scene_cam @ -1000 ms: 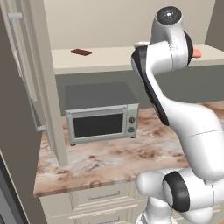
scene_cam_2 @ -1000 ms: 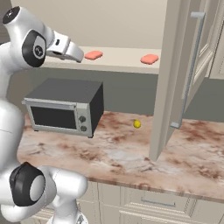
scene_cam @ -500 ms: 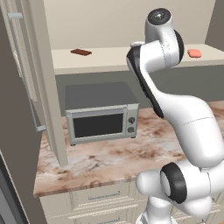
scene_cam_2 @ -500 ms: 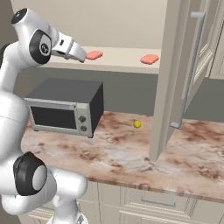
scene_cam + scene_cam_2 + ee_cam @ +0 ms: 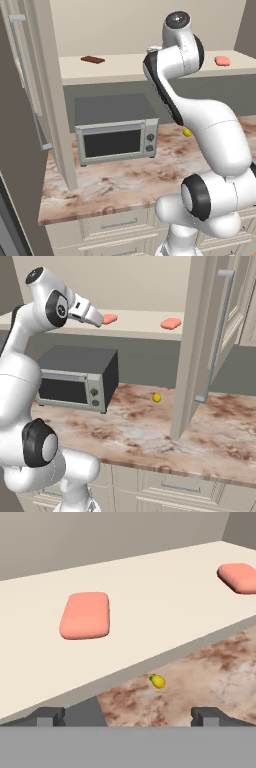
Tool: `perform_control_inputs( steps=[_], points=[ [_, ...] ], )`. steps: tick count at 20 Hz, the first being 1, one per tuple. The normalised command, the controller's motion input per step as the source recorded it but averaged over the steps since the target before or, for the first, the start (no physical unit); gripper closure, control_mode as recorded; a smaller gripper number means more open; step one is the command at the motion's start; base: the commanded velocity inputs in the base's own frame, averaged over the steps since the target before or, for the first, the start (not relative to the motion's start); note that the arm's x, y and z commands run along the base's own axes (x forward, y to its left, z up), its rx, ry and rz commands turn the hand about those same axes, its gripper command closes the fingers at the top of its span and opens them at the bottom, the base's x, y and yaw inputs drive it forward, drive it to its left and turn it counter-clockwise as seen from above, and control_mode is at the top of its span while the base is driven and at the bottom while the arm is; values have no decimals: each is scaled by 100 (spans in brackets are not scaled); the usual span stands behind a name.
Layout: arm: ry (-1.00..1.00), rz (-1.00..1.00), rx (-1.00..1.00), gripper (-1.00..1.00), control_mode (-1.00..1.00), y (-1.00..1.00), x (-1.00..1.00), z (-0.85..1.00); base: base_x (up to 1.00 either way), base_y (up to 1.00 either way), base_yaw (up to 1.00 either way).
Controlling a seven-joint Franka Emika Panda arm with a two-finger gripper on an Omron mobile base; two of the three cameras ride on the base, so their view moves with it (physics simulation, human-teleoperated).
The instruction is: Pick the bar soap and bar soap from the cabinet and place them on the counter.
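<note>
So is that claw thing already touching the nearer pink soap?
Apart. In the hand view the gripper has its tips wide open at the bottom edge, and bare shelf lies between them and the nearer soap.

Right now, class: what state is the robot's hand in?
Hand: open, holding nothing, short of the nearer bar soap.

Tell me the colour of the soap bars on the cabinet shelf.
Salmon pink, both bar soaps; clearest in the hand view.

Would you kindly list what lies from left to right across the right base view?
Dark grey box-shaped microwave → near salmon-pink bar soap → small yellow lemon → far salmon-pink bar soap → open cream cabinet door.
</note>
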Motion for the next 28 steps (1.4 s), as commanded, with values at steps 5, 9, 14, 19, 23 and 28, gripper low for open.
perform_control_inputs(
  steps=[5,9,14,19,23,28],
  points=[
    [0,0,0,-100,-100,0,28,0,0,0,0],
    [0,0,0,-100,-100,0,24,0,0,0,0],
    [0,1,-1,-100,-100,-1,22,-6,0,0,0],
    [0,0,-3,-100,-100,-11,19,-10,0,0,0],
    [0,0,-2,-100,-100,-13,21,-11,0,0,0],
    [0,0,0,-100,-100,-4,28,-9,0,0,0]
  ],
)
